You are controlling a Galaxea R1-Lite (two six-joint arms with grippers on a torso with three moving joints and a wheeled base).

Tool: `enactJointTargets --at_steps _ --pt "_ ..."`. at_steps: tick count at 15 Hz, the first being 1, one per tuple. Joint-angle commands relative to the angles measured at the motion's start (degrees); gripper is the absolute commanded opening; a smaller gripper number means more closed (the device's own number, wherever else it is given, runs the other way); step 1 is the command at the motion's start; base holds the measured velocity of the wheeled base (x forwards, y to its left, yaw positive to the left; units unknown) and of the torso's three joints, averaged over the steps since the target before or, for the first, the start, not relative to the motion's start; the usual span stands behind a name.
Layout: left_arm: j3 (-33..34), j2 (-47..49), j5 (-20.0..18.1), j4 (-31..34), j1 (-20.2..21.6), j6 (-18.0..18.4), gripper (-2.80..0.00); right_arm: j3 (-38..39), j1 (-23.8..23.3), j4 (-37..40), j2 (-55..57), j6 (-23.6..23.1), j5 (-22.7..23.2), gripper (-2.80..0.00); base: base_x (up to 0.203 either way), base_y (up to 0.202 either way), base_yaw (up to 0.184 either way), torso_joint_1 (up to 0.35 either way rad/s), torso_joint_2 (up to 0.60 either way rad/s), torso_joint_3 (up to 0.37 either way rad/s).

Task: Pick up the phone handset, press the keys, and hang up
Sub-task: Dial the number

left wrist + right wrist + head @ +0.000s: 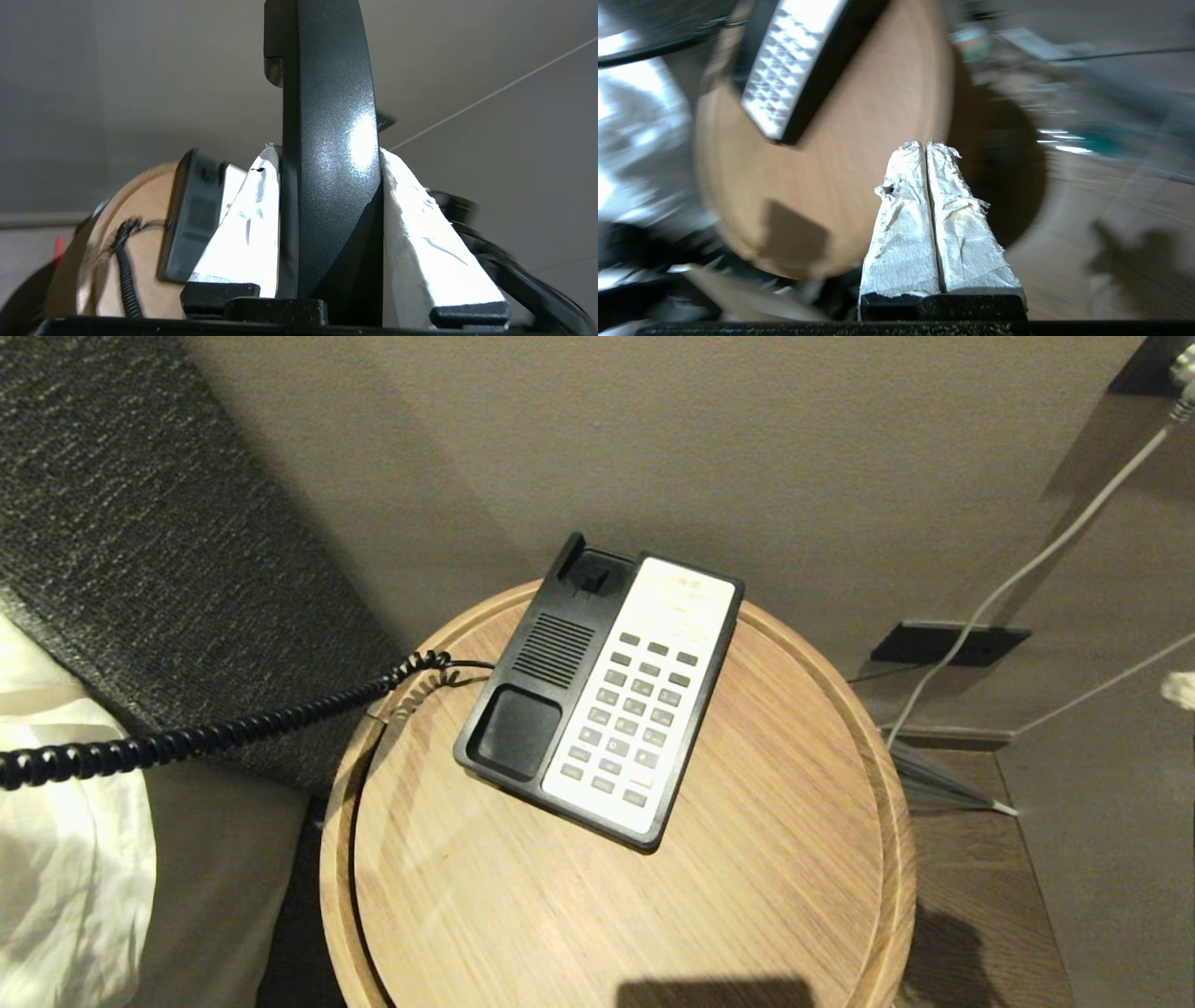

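Observation:
The black desk phone base [597, 700] lies on the round wooden table [747, 859] with its handset cradle bare. Rows of grey keys [635, 709] cross its white faceplate. The coiled cord [215, 737] runs from the base off to the left, out of the head view. In the left wrist view my left gripper [327, 151] is shut on the phone handset [327, 93], held off to the side of the base [196, 219]. My right gripper [927, 144] is shut and empty, hovering over the table's near edge [859, 140], short of the keys [780, 79]. Neither gripper shows in the head view.
White bedding [56, 859] and a dark upholstered headboard [140, 523] lie left of the table. A black wall socket [948, 642] with white cables [1027, 565] sits at the right, above the wooden floor. The table has a raised rim.

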Motion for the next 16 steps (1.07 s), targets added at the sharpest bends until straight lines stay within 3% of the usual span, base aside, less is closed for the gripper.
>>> enactJointTargets --at_steps 1,3,6,10,16 --pt "0.26 0.02 -0.51 -1.87 -0.08 -0.32 -2.80 -7.30 11.44 -0.75 16.12 2.67 0.57 -2.80 0.000 0.000 0.000 0.000 0.00 0.000" --pt "-0.02 -0.24 -1.08 -1.96 -0.08 -0.36 -2.80 -12.19 19.20 -2.00 22.40 7.48 -1.78 -2.80 0.000 0.000 0.000 0.000 0.00 0.000" --pt "-0.18 -0.16 -2.16 -3.31 -0.01 -0.06 -2.80 -14.74 26.04 -9.63 28.65 10.15 -6.68 -2.80 0.000 0.000 0.000 0.000 0.00 0.000" --pt "1.05 -1.14 -2.08 -3.54 0.01 -0.35 -2.80 -14.59 30.93 -10.52 30.39 10.33 -9.15 -2.80 0.000 0.000 0.000 0.000 0.00 0.000" --pt "2.37 -2.35 -2.08 -3.54 0.09 -0.50 -2.80 -14.17 32.19 -10.58 32.03 10.03 -11.24 -2.80 0.000 0.000 0.000 0.000 0.00 0.000"
